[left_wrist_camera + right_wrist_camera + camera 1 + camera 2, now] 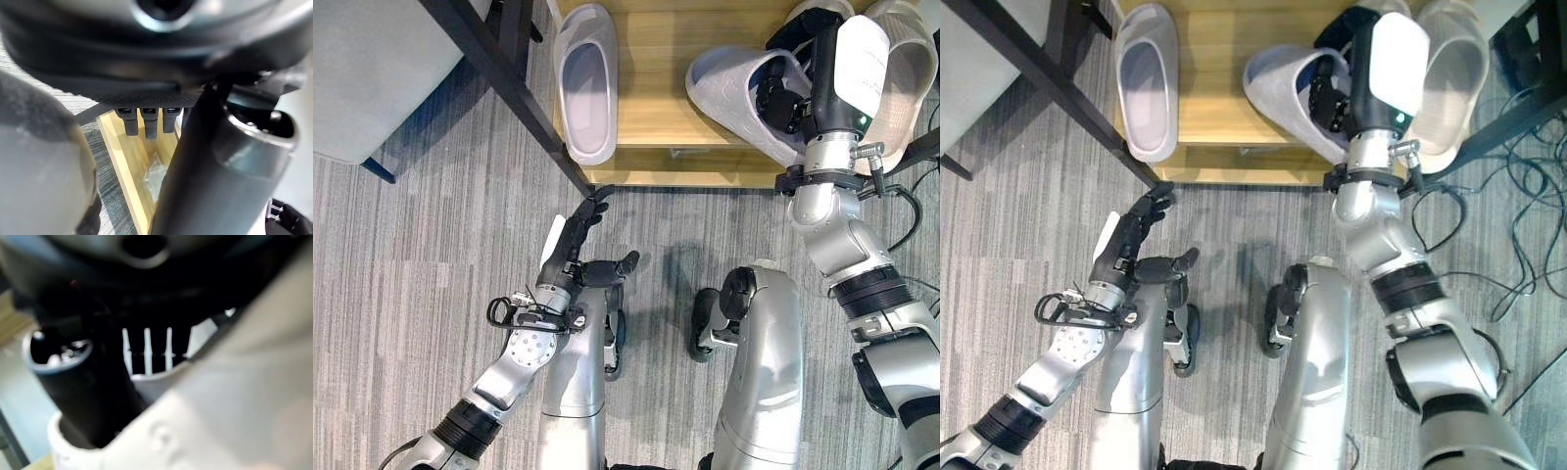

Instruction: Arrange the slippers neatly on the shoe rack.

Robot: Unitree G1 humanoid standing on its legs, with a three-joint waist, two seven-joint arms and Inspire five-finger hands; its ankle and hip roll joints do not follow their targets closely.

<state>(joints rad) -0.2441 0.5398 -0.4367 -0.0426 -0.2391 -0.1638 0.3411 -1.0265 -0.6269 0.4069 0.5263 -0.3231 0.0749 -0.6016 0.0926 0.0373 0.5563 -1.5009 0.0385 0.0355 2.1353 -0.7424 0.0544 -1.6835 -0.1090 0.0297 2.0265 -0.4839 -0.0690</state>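
A light wooden shoe rack (656, 59) lies across the far side. One pale grey slipper (587, 83) lies straight on its left part, and another slipper (906, 73) rests at the right end. Between them a third slipper (729, 83) sits tilted across the shelf, and my right hand (783, 98) is curled on its edge. In the right wrist view the thumb (83, 396) reaches into the slipper's opening (161, 382). My left hand (573, 240) hovers over the carpet in front of the rack, fingers straight and holding nothing; its fingers (146, 122) point at the rack's wood (129, 156).
A black metal frame bar (499, 78) runs diagonally down to the rack's front left corner. A grey upholstered seat (372, 69) fills the far left. Grey striped carpet (411, 294) covers the floor in front of the rack.
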